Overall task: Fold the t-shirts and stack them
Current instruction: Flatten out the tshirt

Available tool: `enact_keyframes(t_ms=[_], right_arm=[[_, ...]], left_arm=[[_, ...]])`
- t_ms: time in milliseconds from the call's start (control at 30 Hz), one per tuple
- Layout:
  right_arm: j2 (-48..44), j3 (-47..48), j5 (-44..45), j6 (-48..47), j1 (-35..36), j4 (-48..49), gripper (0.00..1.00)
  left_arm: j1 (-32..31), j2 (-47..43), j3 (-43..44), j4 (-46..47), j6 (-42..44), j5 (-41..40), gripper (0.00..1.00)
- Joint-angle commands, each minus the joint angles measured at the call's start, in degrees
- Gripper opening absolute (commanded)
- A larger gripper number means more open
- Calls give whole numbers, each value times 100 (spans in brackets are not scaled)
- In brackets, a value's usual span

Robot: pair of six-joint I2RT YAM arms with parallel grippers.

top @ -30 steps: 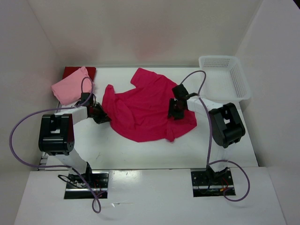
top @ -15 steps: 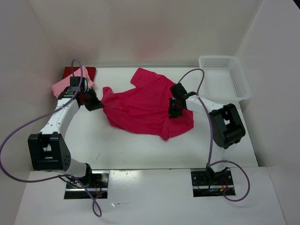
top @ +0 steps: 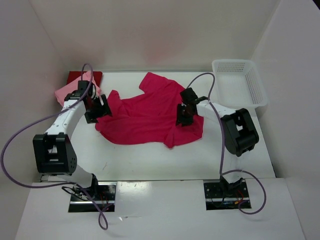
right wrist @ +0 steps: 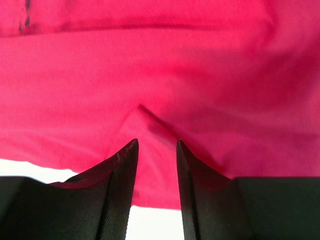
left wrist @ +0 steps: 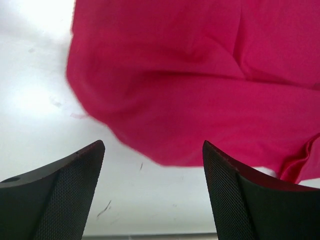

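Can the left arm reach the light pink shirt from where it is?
Probably yes. The left gripper hangs open over the magenta shirt at its left edge. The light pink shirt lies right beside that arm, at the far left, with nothing between them.

A white rectangular plastic mesh basket [top: 258, 94] is sitting at the far right corner of a flat white table [top: 145, 160]. Its long sides are running roughly along the table's right edge, and its open top is facing upward. Plain white wall panels [top: 150, 35] are enclosing the table on the left, far and right sides. In the left wrist view, the tabletop is showing a few short dark scuff marks [left wrist: 105, 210].
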Motion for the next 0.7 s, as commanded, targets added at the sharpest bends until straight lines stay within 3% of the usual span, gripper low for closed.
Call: enact_keyframes(t_ms=[0,167,267,300,333,400,433,467,500,567,667], right_arm=[[267,450,-155,-248,64,43,44],[557,626,-86,-196,179,43,44],[610,626,-147,-196,301,43,44],[662,626,-147,-143,302,43,44],[663,626,-147,-143,302,43,44],[715,626,-85,-143,354,43,42],[715,679,-85,-143,354,43,29],[715,679,-33,-143,354,43,23],[715,679,-33,-82,354,43,16],[488,731,64,-29,354,-36,10],[31,566,126,-29,354,-220,6]], left_arm=[[-30,702,-140,778,-129,384,86],[-136,1431,-158,1131,-129,324,82],[-189,1810,-52,1482,-129,262,74],[-189,1933,18,1483,-129,436,69],[-258,2099,88,1544,-129,490,57],[-259,2240,229,1685,-182,491,42],[-311,2302,308,1746,-182,491,36],[-312,2355,535,1686,-234,491,26],[-312,2356,624,1685,-235,551,22],[-312,2408,852,1685,-296,552,16],[-312,2714,1212,1589,-296,605,15]])
